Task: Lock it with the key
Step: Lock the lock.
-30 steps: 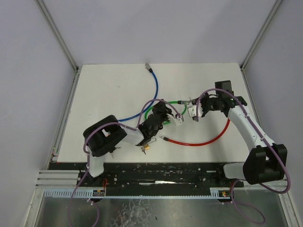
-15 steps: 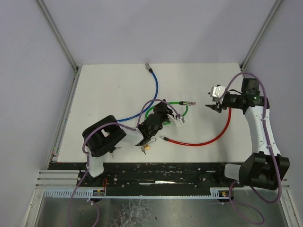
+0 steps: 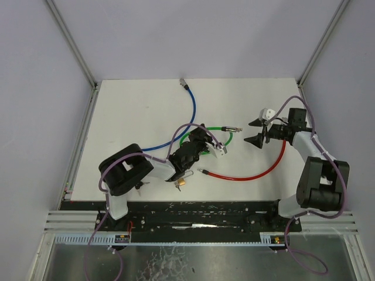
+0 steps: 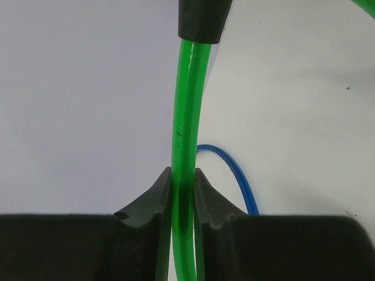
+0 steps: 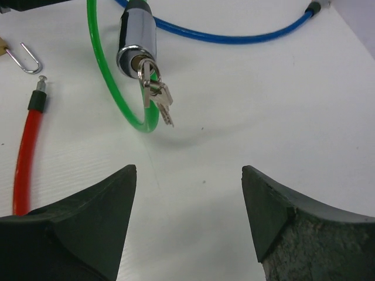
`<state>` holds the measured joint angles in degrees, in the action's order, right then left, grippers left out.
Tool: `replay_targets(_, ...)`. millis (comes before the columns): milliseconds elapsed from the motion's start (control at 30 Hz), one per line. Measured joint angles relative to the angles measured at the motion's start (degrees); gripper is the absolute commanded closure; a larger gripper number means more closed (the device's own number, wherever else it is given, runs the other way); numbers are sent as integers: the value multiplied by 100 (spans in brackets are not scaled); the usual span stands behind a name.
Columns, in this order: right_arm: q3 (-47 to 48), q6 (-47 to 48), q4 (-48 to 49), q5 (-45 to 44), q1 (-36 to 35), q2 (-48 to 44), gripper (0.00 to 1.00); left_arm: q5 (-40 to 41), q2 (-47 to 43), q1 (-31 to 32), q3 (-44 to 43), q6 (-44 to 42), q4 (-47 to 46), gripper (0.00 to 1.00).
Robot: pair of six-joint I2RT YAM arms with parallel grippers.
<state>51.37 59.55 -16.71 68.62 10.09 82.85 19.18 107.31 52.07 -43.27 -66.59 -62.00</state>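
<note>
- left fingers (image 4: 149, 205): pinched tight on the green cable (image 4: 186, 117), which runs up between them to a black sleeve (image 4: 202, 17)
- right fingers (image 5: 99, 193): spread wide with nothing between them, over bare tabletop (image 5: 263, 105), right of the lock and apart from it
- task thing: the key (image 5: 146, 70) sits in the end face of the chrome lock barrel (image 5: 136, 41); a spare key (image 5: 164, 102) dangles off the same ring
- the barrel hangs from the cable above the tabletop mid-scene at the right end of the green loop, between the two arms
- cannot tell whether the cable's pin end is fully seated in the barrel; the top view is too small and the right wrist view hides that end
- risk: the right fingers close on the spare key or the ring instead of the seated key, so the turn does nothing or drags the key out
- risk: the barrel is loose and steadied only through the cable, so a twist may roll the barrel with the key and the cable may slip in the left fingers
- risk: if the pin is not home, turning locks nothing
- risk: the red cable (image 5: 26, 146) lies near of the barrel and the blue cable (image 5: 234, 38) far of it, so a sloppy approach could snag one and shift the barrel
- containers: none in view; the small brass padlock (image 3: 183, 183) lies loose on the tabletop by the left arm
</note>
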Motion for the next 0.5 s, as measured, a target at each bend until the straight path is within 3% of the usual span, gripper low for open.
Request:
replay_targets(100, 35, 529, 175, 219, -55, 319, 26, -33, -2, -2, 0, 4, 0, 100)
replay_targets(267, 494, 1705, -372, 520, -251, 796, 36, -70, -2, -2, 0, 4, 0, 100)
replay_targets(500, 881, 2450, -1038, 673, -389, 1038, 46, -83, -2, 0, 0, 4, 0, 100)
